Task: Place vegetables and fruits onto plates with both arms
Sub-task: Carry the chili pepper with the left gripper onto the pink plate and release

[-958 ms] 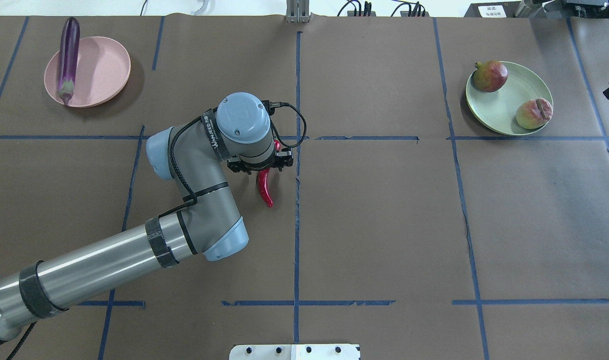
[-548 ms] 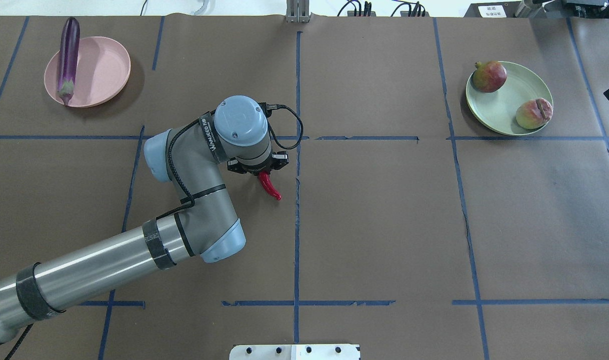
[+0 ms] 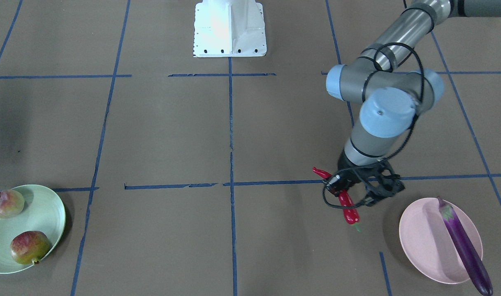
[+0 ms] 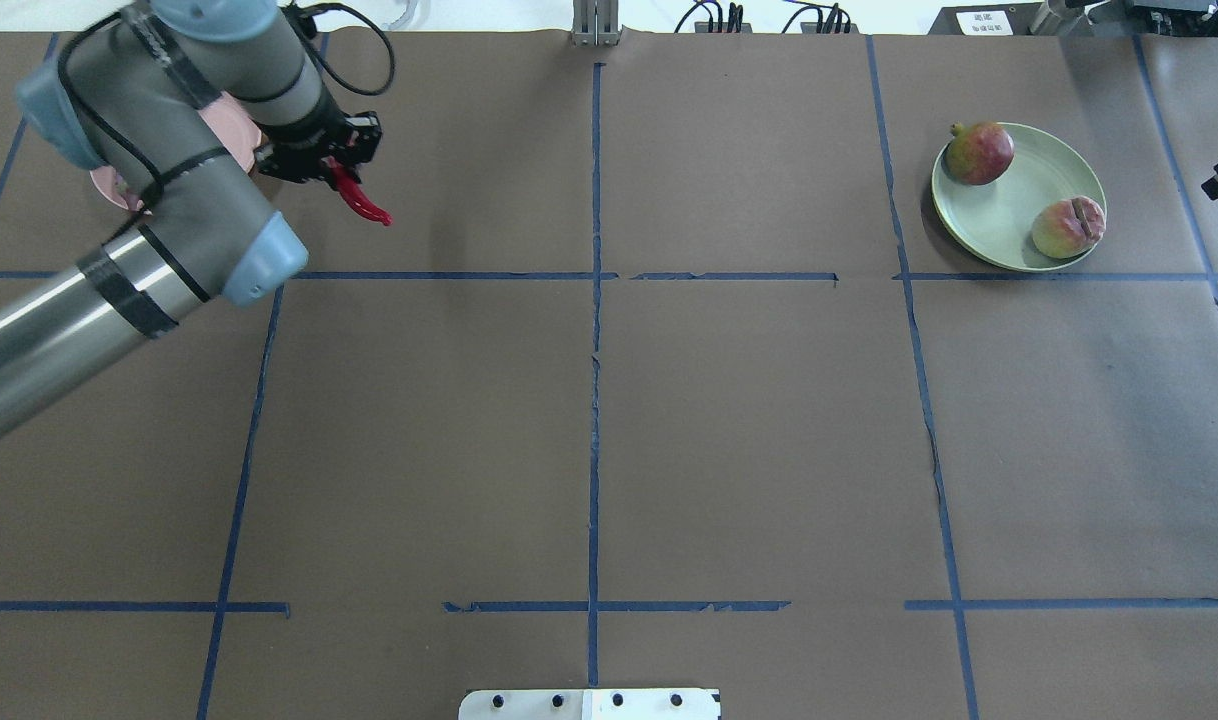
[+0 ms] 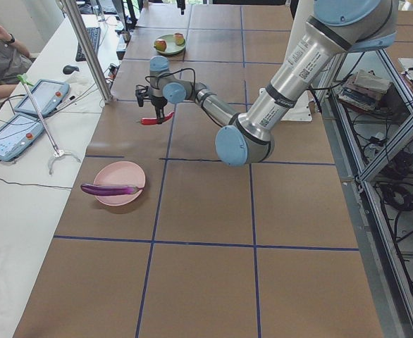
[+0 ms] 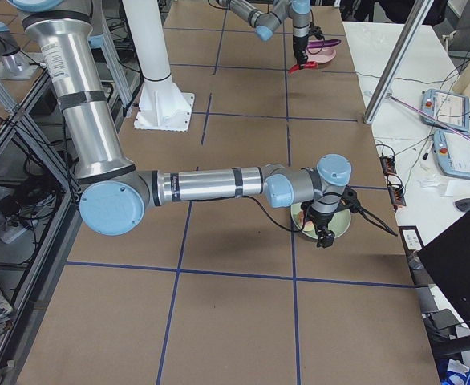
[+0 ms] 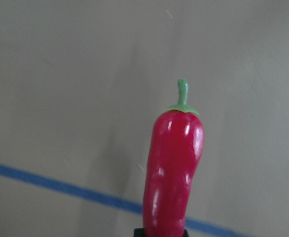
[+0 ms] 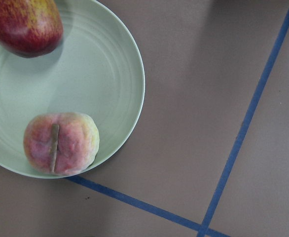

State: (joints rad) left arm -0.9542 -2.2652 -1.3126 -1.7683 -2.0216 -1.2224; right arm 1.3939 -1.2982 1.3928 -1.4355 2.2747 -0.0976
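Observation:
My left gripper [image 4: 319, 160] is shut on the red chili pepper [image 4: 361, 206] and holds it above the table, just beside the pink plate [image 3: 423, 246]. In the front view the chili [image 3: 348, 209] hangs from the left gripper [image 3: 351, 187], stem end down. The purple eggplant [image 3: 464, 246] lies across the pink plate. The peach [image 4: 1067, 227] and the pomegranate-like fruit [image 4: 979, 152] sit on the green plate [image 4: 1019, 205]. My right gripper [image 6: 325, 234] hovers by the green plate; I cannot tell whether it is open or shut.
The white base block [image 3: 230, 28] stands at the robot's edge of the table. Blue tape lines cross the brown table cover. A metal pole [image 5: 87, 49] and tablets [image 5: 9, 134] stand on the operators' side.
My left arm has carried the chili from the table's middle to the far left, up beside the pink plate. The arm now covers most of that plate in the overhead view.

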